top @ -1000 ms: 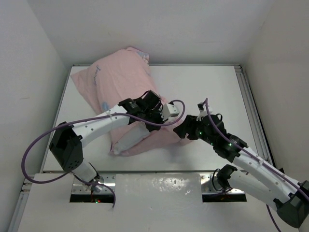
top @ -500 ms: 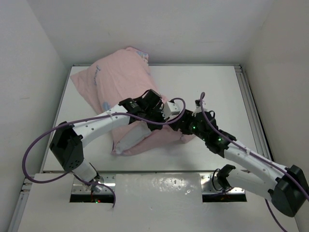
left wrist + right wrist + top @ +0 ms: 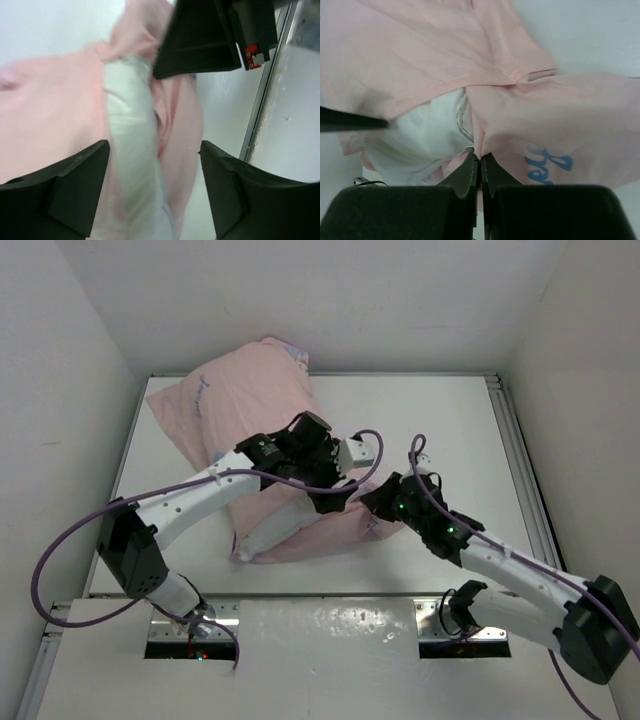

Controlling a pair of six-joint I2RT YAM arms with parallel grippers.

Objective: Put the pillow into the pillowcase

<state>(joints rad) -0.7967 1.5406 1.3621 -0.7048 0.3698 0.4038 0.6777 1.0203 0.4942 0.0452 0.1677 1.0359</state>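
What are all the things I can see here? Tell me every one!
pillowcase: one, pale pink with blue print, on the table's left half, covering most of the pillow.
pillow: one, white, poking out of the pillowcase's near end.
table: one, white, under everything.
cables: two, purple, one along each arm.
left claw: one, black, open over the pillow's bare end.
right claw: one, black, shut on the pillowcase's edge.
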